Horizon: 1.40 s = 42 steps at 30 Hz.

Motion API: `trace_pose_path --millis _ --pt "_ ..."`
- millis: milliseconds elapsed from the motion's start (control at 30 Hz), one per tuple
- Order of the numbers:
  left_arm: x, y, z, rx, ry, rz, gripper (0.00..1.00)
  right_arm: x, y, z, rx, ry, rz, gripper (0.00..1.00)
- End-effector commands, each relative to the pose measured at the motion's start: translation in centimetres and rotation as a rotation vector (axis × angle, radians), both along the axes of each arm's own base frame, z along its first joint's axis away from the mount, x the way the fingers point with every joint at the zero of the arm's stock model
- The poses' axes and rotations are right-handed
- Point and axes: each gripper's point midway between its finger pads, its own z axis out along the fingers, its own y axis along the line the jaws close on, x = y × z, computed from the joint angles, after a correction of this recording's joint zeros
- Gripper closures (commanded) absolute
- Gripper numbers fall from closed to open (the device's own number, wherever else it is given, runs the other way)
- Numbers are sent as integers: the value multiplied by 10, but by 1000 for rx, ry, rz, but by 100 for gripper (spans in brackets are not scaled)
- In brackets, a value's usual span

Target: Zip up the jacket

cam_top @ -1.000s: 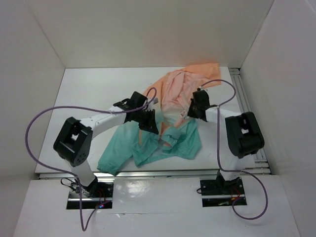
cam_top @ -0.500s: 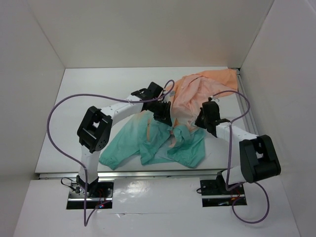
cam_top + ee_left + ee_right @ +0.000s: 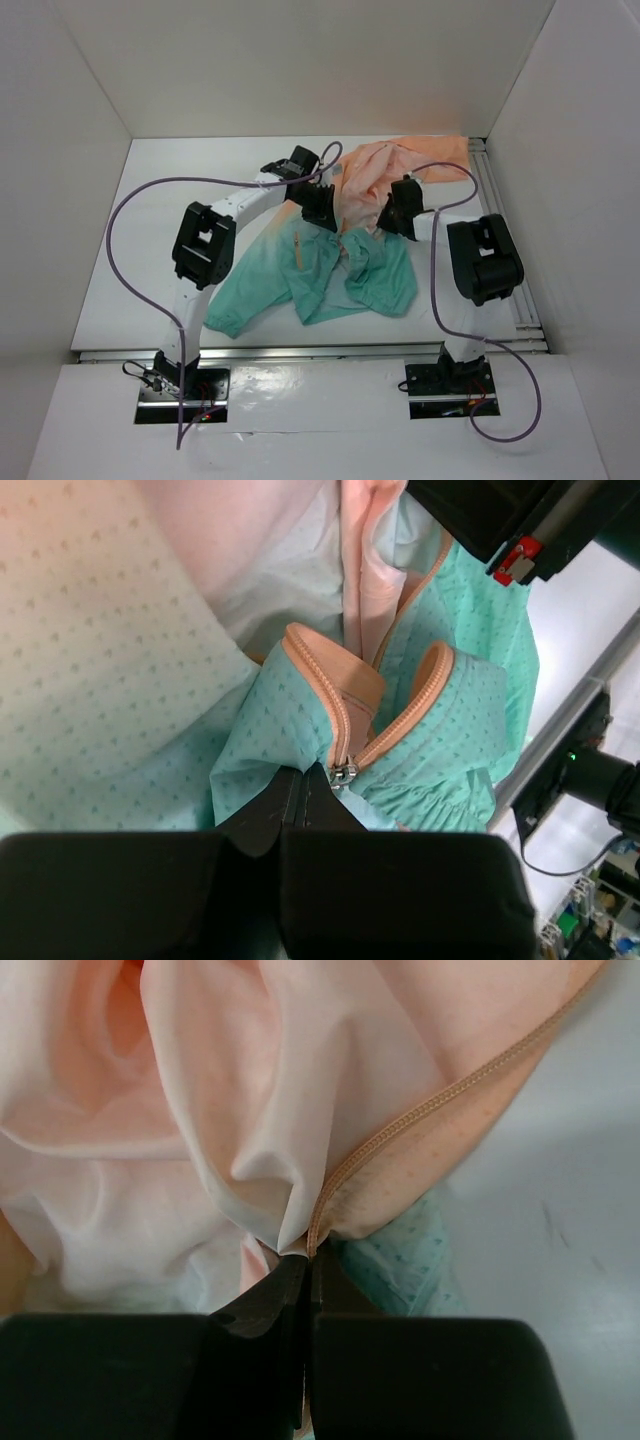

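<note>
White tabletop point(image 3: 170, 200) carries the jacket point(image 3: 372, 282), crumpled near its middle: thin, limp fabric, probably light and slippery. The left gripper point(image 3: 305, 780) is clamped on teal fabric beside the slider point(image 3: 343, 774). The right gripper point(image 3: 308, 1260) pinches the peach zipper tape point(image 3: 430, 1110). Best hold: the slider.

Left arm point(image 3: 243, 202), right arm point(image 3: 480, 260) reach forward; left tool point(image 3: 305, 778), right tool point(image 3: 308, 1258) clamped, fingertips together.
</note>
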Motion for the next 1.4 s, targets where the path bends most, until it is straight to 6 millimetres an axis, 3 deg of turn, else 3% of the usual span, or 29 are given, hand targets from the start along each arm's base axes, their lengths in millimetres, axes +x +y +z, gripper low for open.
trace_pose_path --millis 0,33,67,200,300,333,367,400,433,467,500,533,600,633,733,767,900,933,967,1033,1067,1167,1367 --pt "26 9 16 -18 -70 -23 100 34 12 0 56 -38 -5 100" --pt "29 8 9 -11 -68 -33 100 40 14 -1 64 -38 -12 100" --pt "40 11 19 -19 -86 -19 100 54 17 0 68 -56 -12 100" --pt "64 11 31 -46 -121 -12 100 74 26 8 97 -88 -1 100" --pt "54 8 33 -74 -82 -38 100 79 28 39 99 -159 30 58" --pt "49 9 43 -85 -88 -43 100 76 28 57 105 -190 31 48" --pt "45 10 45 -93 -86 -48 100 73 27 67 100 -210 39 29" --pt "42 11 47 -95 -89 -48 100 72 26 78 94 -233 48 23" --pt "29 15 40 -90 -48 -54 100 69 25 106 103 -279 49 19" --pt "25 17 55 -101 -74 -54 100 61 24 110 84 -277 74 15" --pt "17 16 57 -93 -73 -60 100 56 22 116 76 -283 80 9" --pt "5 22 48 -77 -38 -59 100 47 22 134 79 -312 97 7" --pt "-6 27 65 -90 -59 -54 100 33 18 143 53 -306 116 7" --pt "-18 30 57 -91 -27 -61 100 26 17 149 49 -313 130 7" --pt "-49 32 66 -109 -9 -75 100 -10 20 175 35 -343 217 11" --pt "-57 32 67 -108 -6 -84 100 -28 28 165 29 -301 289 13" --pt "-86 37 72 -109 1 -80 100 -86 67 161 73 -256 489 24" --pt "-93 43 71 -98 3 -74 100 -97 74 171 79 -286 516 28" --pt "-96 45 70 -99 1 -74 100 -113 81 159 100 -256 543 36" --pt "-111 45 64 -103 36 -79 100 -141 103 162 140 -267 618 41" --pt "-118 43 65 -113 37 -95 100 -156 110 150 159 -241 654 43" --pt "-127 45 59 -101 43 -99 100 -184 127 138 192 -207 721 45" --pt "-133 44 51 -94 66 -101 100 -205 142 130 304 -202 801 36"
